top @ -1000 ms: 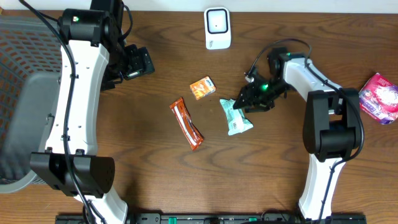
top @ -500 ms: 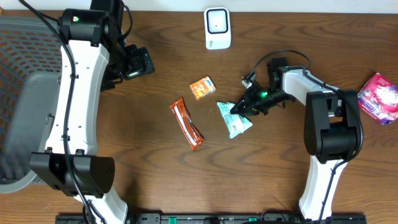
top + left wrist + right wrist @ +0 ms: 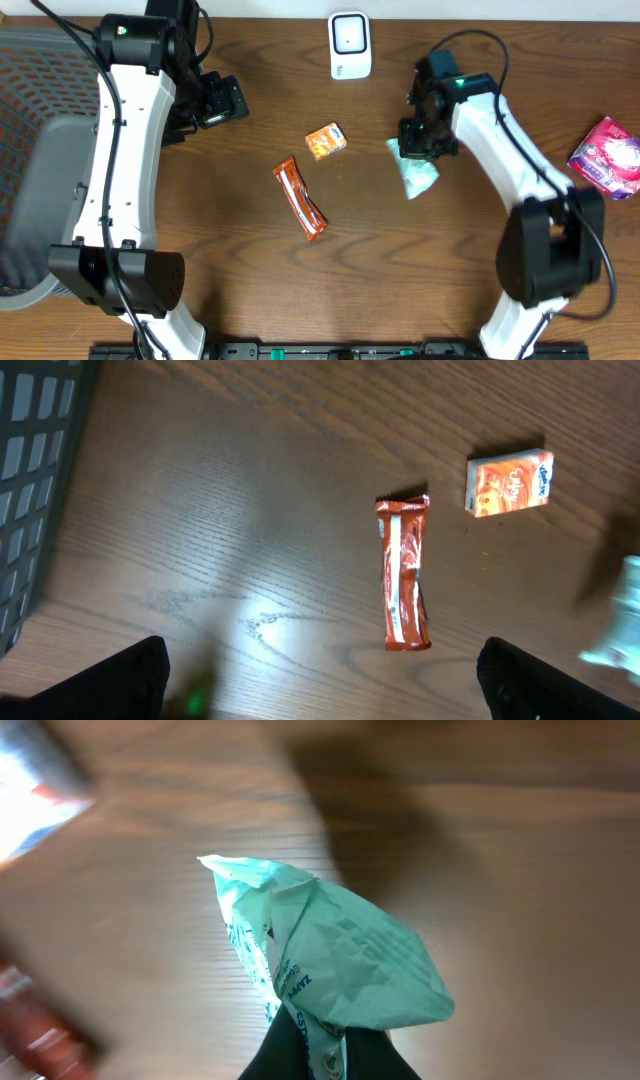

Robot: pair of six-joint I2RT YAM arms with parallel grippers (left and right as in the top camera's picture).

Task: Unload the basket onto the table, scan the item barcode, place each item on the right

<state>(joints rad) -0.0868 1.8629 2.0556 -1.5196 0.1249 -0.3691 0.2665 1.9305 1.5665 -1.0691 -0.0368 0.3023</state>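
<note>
Basket [image 3: 30, 150] sat far left of the scanner [image 3: 350, 45], past my left arm. I couldn't make out anything in it. The left wrist view only caught its mesh corner [image 3: 30, 480].

The table [image 3: 250, 280] was bare wood between the scanner and my right fingers [image 3: 418, 140], with no clutter in that gap. Orange box [image 3: 326, 140] lay on the base side of the scanner, slightly to its left. Brown bar [image 3: 301, 198] lay further out the same way, apart from the box. Pink packet [image 3: 610, 157] was far right of the scanner, at the table edge, well apart from everything else.

Mint-green packet [image 3: 415, 172] was right of the scanner and nearer my base. My right fingers [image 3: 300, 1055] were closed tight, pinching it at one end. Its long axis ran roughly away from the scanner toward my base, with the gripped end nearest the scanner and the free end trailing. The wrapper [image 3: 320, 960] was crumpled, and I couldn't tell which face held the barcode. It looked lifted off the table, but I wasn't sure.

Left fingers [image 3: 228, 100] were spread wide and held nothing, left of the scanner. Their tips [image 3: 120, 680] framed the bar [image 3: 403, 573] and box [image 3: 508, 482].
</note>
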